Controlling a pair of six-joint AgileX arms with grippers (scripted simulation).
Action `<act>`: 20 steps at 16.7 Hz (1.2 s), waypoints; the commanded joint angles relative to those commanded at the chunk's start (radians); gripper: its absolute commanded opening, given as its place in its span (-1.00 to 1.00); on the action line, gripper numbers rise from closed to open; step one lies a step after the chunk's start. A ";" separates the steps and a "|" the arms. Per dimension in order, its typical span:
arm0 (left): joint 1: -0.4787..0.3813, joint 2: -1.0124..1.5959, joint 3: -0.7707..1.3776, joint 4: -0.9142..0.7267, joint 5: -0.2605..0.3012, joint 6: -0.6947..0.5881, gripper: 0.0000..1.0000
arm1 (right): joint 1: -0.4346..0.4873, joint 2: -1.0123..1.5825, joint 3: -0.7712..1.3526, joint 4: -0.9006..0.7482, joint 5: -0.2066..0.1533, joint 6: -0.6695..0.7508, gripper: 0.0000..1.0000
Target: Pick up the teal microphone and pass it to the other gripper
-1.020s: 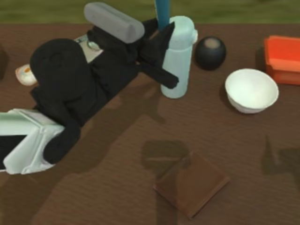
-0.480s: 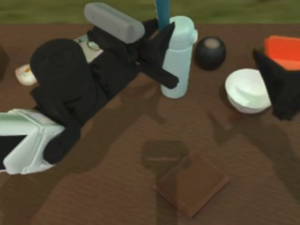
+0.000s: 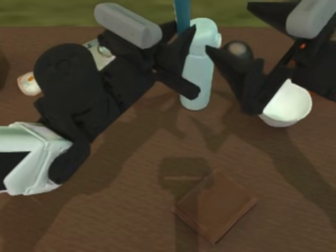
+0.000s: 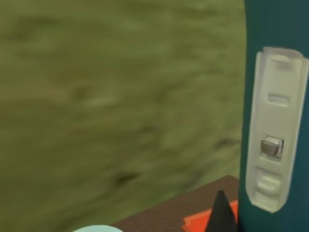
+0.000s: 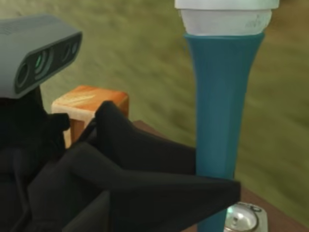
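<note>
Brown table (image 3: 131, 210): upper centre, left gripper (image 3: 181, 63) clenches the mic (image 3: 181, 14); right gripper (image 3: 231, 34), fingers spread, must close on it.

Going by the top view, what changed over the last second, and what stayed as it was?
The right hand came in from the table's right side: absent at first, then over the orange box, now across the white bowl with its fingers open toward the pale bottle and the teal microphone. The left hand stayed shut on the microphone, held upright. Bottle, bowl, black ball and brown tile did not move.
</note>
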 joint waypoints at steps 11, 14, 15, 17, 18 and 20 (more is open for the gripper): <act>0.000 0.000 0.000 0.000 0.000 0.000 -1.00 | 0.049 0.170 0.137 0.034 0.049 0.002 1.00; 0.000 0.000 0.000 0.000 0.000 0.000 -1.00 | 0.089 0.315 0.247 0.060 0.091 0.003 1.00; 0.000 0.000 0.000 0.000 0.000 0.000 -1.00 | 0.099 0.348 0.275 0.066 0.102 0.004 1.00; 0.000 0.000 0.000 0.000 0.000 0.000 -1.00 | 0.113 0.383 0.309 0.072 0.116 0.004 1.00; 0.000 0.000 0.000 0.000 0.000 0.000 -1.00 | 0.114 0.385 0.311 0.072 0.117 0.004 1.00; 0.000 0.000 0.000 0.000 0.000 0.000 -1.00 | 0.114 0.385 0.311 0.072 0.117 0.004 1.00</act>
